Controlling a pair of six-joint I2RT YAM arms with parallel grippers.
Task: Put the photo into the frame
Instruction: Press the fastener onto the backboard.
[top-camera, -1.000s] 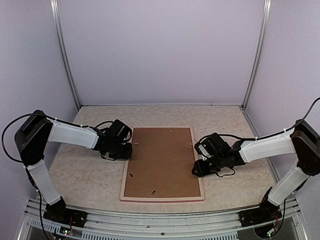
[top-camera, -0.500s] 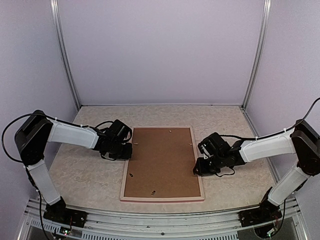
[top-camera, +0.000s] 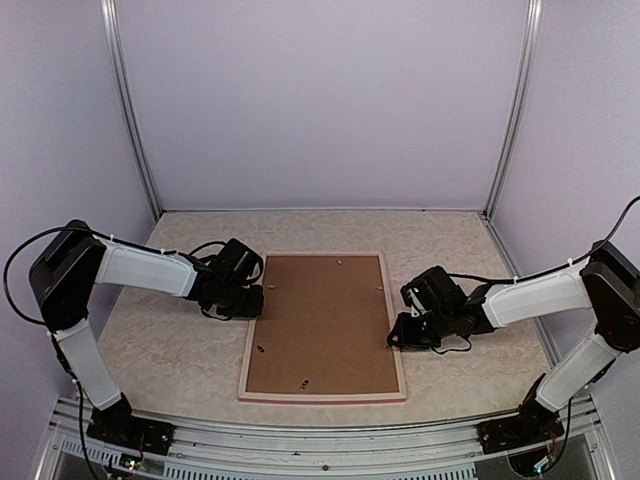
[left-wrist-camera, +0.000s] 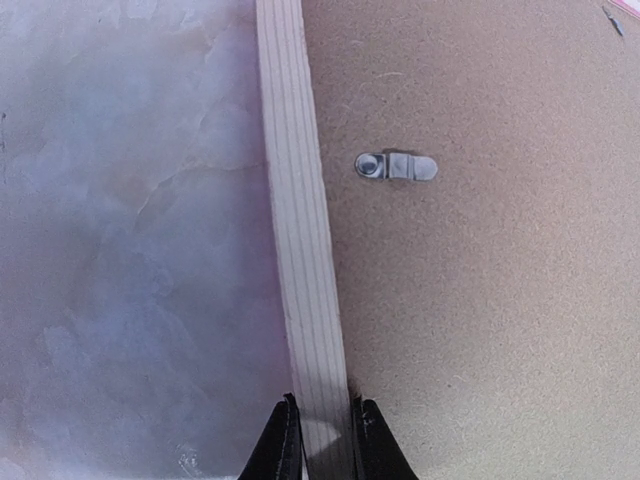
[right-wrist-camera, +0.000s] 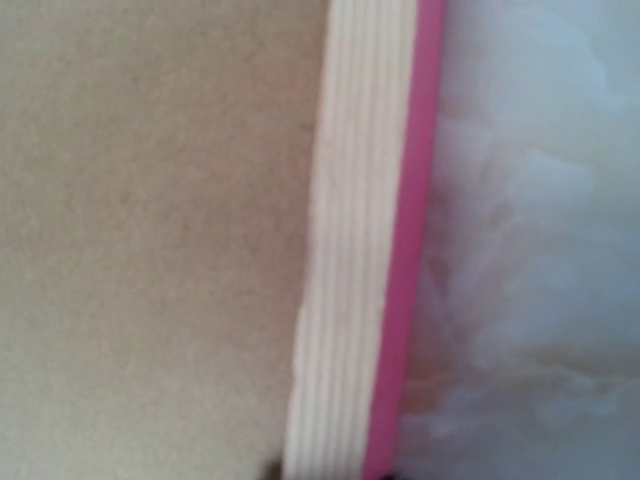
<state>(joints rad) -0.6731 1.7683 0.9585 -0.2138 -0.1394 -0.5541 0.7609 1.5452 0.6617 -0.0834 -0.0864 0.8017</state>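
Pale-wood side up on the table (top-camera: 170, 350), the frame (top-camera: 322, 397) is pinched at its left rail by the left end effector (left-wrist-camera: 325, 445), probably steadying it, while blur hides whether the right end effector (top-camera: 399, 337) grips.

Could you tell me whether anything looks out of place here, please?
Only mildly: the frame lies face down with the brown backing board in it, and the metal clip points away from the frame's edge, seemingly unlatched.

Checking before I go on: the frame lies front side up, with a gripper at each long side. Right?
No. The frame lies back up: the top external view shows its pale wood back around the brown backing board. The left gripper and right gripper are at its long sides.
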